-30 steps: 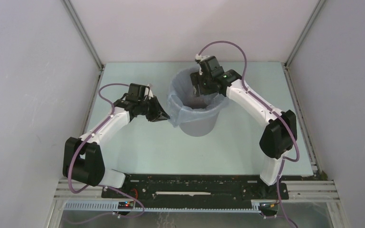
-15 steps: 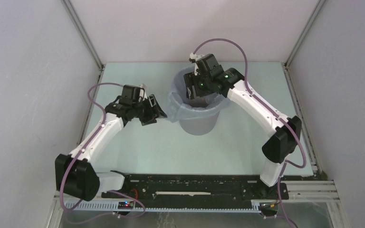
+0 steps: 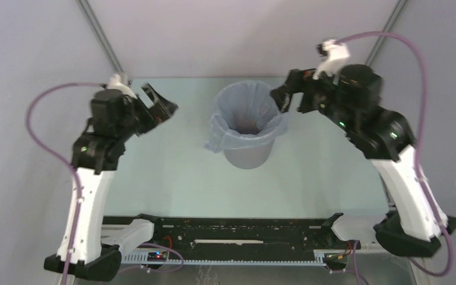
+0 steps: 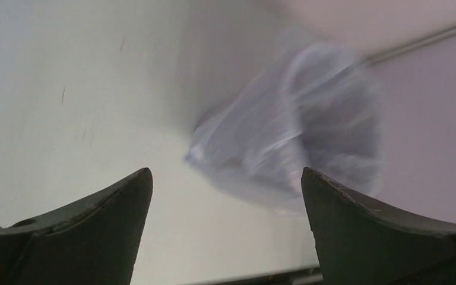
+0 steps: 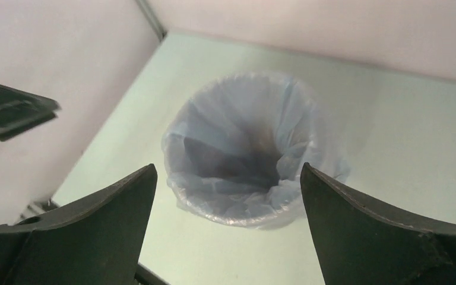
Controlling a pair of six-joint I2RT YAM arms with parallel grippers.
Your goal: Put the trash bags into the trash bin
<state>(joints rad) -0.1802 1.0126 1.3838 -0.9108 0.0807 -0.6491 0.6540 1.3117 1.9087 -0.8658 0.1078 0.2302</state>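
Observation:
The grey trash bin [image 3: 247, 155] stands upright mid-table. The pale blue trash bag [image 3: 243, 113] lines it, its edge folded out over the rim and hanging lowest on the left [image 3: 214, 142]. My left gripper [image 3: 163, 102] is raised to the left of the bin, open and empty, clear of the bag. My right gripper [image 3: 282, 98] hovers beside the bin's right rim, open and empty too. The left wrist view shows the bag [image 4: 297, 136] blurred beyond the spread gripper [image 4: 226, 172]. The right wrist view looks down into the bag's mouth [image 5: 214, 196] past the gripper [image 5: 228, 166].
White enclosure walls with metal corner posts [image 3: 98, 35] close in the pale green table [image 3: 178, 178] on three sides. A black rail [image 3: 231, 228] with the arm bases runs along the near edge. Purple cables [image 3: 41, 119] loop from both wrists.
Both arms have lifted and drawn back from the bin. The left gripper has let go of the bag's left edge and opened. The right gripper has come up from the bin's mouth.

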